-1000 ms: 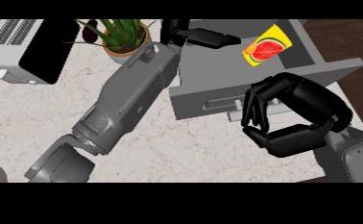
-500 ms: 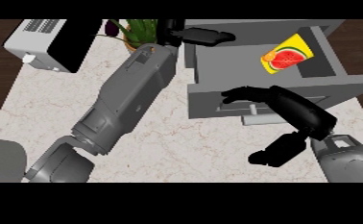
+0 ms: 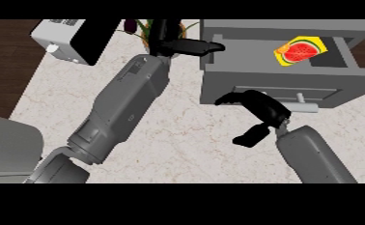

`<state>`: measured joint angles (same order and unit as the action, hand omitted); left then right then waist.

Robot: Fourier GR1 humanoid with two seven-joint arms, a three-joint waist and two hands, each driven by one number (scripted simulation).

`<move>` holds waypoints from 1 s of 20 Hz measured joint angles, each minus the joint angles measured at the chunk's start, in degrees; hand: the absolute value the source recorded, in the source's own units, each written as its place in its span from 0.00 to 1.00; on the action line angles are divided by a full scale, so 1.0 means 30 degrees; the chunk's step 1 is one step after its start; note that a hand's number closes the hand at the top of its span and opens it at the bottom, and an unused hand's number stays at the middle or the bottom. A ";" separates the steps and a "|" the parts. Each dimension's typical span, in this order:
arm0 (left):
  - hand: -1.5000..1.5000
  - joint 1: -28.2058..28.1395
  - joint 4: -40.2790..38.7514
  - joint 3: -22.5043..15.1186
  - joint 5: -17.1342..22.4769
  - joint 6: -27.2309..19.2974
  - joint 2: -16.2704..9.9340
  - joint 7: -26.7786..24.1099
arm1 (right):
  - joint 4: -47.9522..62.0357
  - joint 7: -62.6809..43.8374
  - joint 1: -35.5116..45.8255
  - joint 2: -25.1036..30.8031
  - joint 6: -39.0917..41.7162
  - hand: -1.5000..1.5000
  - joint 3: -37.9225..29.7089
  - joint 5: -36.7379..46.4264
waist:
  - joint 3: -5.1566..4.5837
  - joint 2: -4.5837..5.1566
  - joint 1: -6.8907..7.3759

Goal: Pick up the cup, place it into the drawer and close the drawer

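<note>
The cup [image 3: 301,51] lies inside the drawer [image 3: 235,81], upper right of the frame: yellow, with a watermelon print, tipped on its side toward the drawer's right end. The drawer is pulled out, so I judge the placing done and only the closing left.

My right hand [image 3: 260,110] sits at the drawer front, centre right of the frame. Its fingers [image 3: 235,96] are curled loosely and spread, with the thumb hanging apart below; they enclose nothing. The fingertips look to be on or just off the front panel, left of the handle [image 3: 303,106]; I cannot tell whether they touch it.

My left hand [image 3: 184,46] is at upper centre, fingers stretched rightward and ending at the drawer's left rim. It holds nothing, and I cannot tell whether it touches the rim.

What could go wrong: if I push from this spot, left of the drawer's middle, the drawer may skew and bind instead of sliding in straight. My curled fingers could also slip off the panel's edge. The left hand at the rim could get caught or block the travel if it is not drawn clear first. The cup, lying loose, may roll when the drawer stops.

Beyond these, a plant [image 3: 143,26] and a toaster [image 3: 71,38] stand at upper left, well apart from the drawer.
</note>
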<state>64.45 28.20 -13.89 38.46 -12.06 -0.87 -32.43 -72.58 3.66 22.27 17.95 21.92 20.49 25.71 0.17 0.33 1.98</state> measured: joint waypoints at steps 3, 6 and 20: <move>0.00 -0.0744 0.0798 0.0032 -0.0027 0.0112 -0.0361 -0.0112 | 0.3443 0.1409 0.1198 -0.0307 -0.1075 1.00 -0.0236 0.0913 | 0.0010 0.0029 0.0426; 0.00 -0.1676 0.1654 0.0002 0.0005 0.0639 -0.0936 -0.0053 | 0.6175 0.3103 0.2557 -0.0315 -0.2038 1.00 -0.1015 0.1179 | -0.0009 0.0009 0.0936; 0.00 -0.4489 0.4183 -0.0213 0.0258 0.2577 -0.2877 0.0992 | 1.3148 0.6440 0.7295 0.0300 -0.2891 1.00 -0.5067 -0.0562 | 0.0145 0.0359 0.2156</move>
<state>50.98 40.75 -14.53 39.23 -4.33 -9.50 -29.45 -33.14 22.98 44.15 18.85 13.25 5.29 24.02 0.61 1.40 8.45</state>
